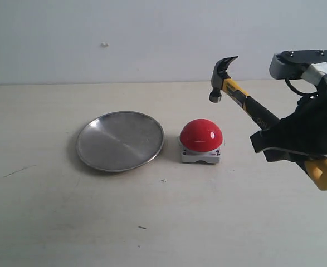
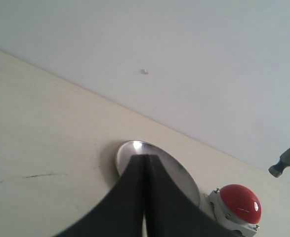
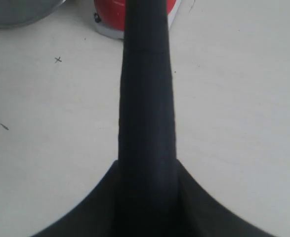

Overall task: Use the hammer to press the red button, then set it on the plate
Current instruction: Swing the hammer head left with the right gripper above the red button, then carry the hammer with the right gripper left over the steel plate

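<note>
The right end effector [image 1: 288, 139] clamps the hammer [image 1: 247, 101] aloft beside the red button [image 1: 201, 135]; left end effector [image 2: 145, 160] closed.

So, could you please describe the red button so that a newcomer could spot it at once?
On the pale table, find the round silver plate. Close beside it, not touching, on the side nearer the raised hammer, sits the red button. It alone is a glossy red dome on a small square grey base.
</note>
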Motion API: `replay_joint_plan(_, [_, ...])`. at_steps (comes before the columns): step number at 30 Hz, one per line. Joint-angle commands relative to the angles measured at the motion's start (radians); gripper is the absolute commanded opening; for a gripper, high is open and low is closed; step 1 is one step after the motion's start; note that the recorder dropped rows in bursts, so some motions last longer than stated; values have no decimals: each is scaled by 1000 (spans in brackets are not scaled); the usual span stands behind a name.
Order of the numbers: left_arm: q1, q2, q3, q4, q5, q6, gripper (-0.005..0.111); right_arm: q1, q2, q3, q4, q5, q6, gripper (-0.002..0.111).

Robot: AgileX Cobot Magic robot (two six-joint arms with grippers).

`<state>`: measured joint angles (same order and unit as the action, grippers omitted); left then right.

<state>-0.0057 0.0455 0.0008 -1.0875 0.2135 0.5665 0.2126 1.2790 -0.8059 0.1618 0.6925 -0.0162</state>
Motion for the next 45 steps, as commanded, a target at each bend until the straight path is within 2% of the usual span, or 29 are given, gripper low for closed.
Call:
replay_joint_plan(1, [-8, -2, -1, 0, 1, 2, 0, 2, -11, -19, 4, -63, -39, 0])
replay_joint_plan(8, [-8, -2, -1, 0, 1, 2, 0, 2, 24, -41, -13, -49, -50, 0])
replay_joint_plan(12, [-8, -2, -1, 0, 1, 2, 0, 2, 27, -43, -91, -80, -12, 0])
replay_joint_plan(18, [-8, -2, -1, 0, 1, 2, 0, 4, 40, -88, -120, 1, -4, 0])
replay_joint_plan(23, [-8, -2, -1, 0, 1, 2, 0, 51, 44, -133, -187, 68, 10, 0])
replay_joint_plan(31, [-8, -2, -1, 0, 1, 2, 0, 124, 66, -138, -171, 66, 34, 0])
replay_joint_plan(36, [-8, -2, -1, 0, 1, 2, 0, 124, 83, -138, -171, 13, 55, 0])
replay_joint_plan(41, [-8, -2, -1, 0, 1, 2, 0, 124, -3, -40, -195, -180, 96, 0])
replay_joint_plan(45, [-8, -2, -1, 0, 1, 2, 0, 117, -50, -38, -295, -159, 146, 0])
